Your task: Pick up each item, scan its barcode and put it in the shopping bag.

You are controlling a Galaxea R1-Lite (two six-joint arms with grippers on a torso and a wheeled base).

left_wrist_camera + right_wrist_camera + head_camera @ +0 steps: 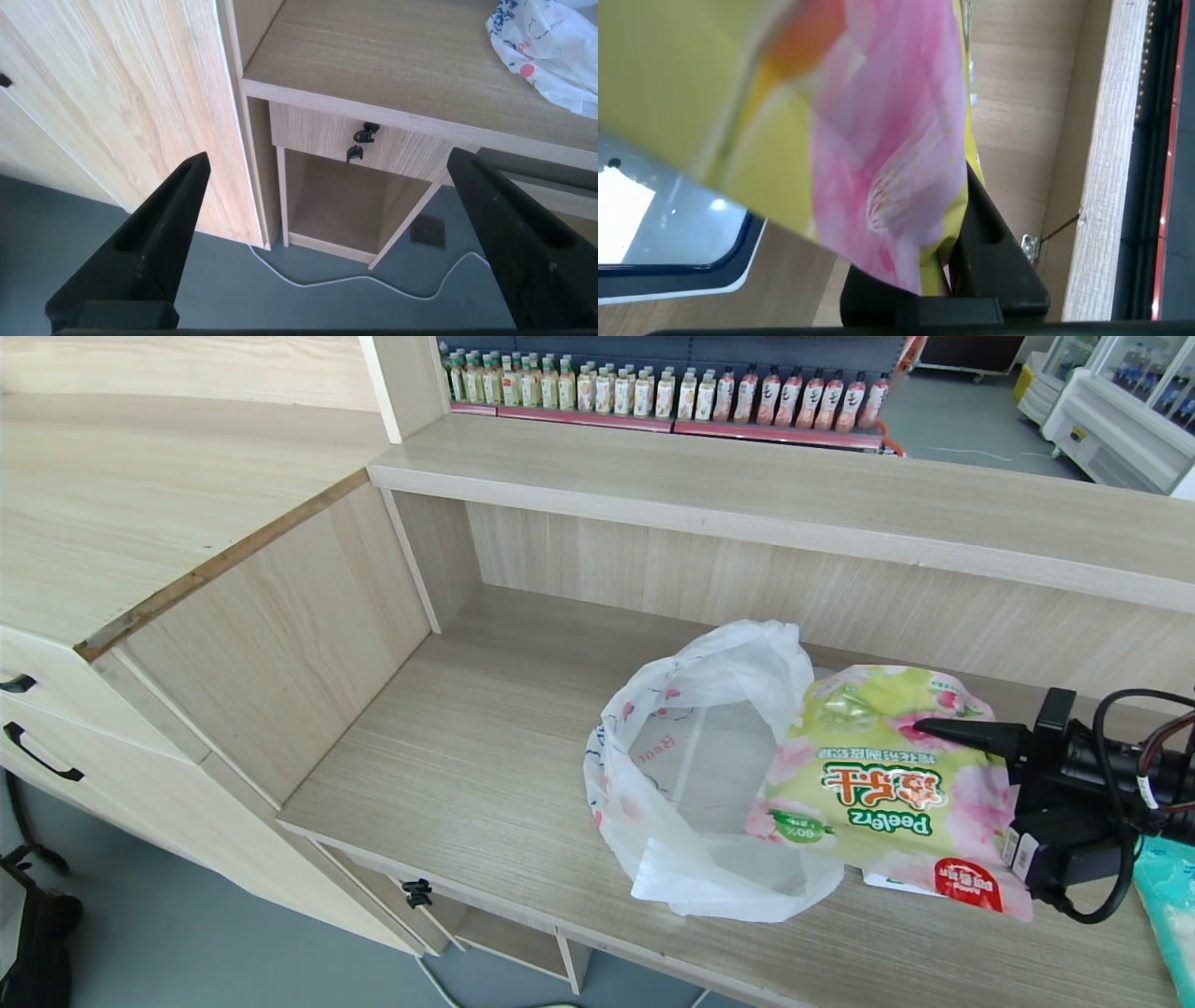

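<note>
An open white plastic shopping bag (691, 775) lies on the wooden counter (467, 756), its mouth facing up. My right gripper (971, 793) is shut on a green and pink soft pack (887, 784), held just above the counter at the bag's right side; one black finger (962, 733) lies across the pack's top. In the right wrist view the pack (831, 121) hangs close in front of the black finger (990, 243). My left gripper (329, 159) is open and holds nothing, low beside the counter's front edge, with a corner of the bag (551, 47) farther off.
A teal pack (1172, 905) lies at the counter's far right edge. A raised shelf (747, 485) runs behind the bag and a cabinet wall (280, 616) closes the left side. A drawer lock (363, 140) sits under the counter. A cable (355, 280) lies on the floor.
</note>
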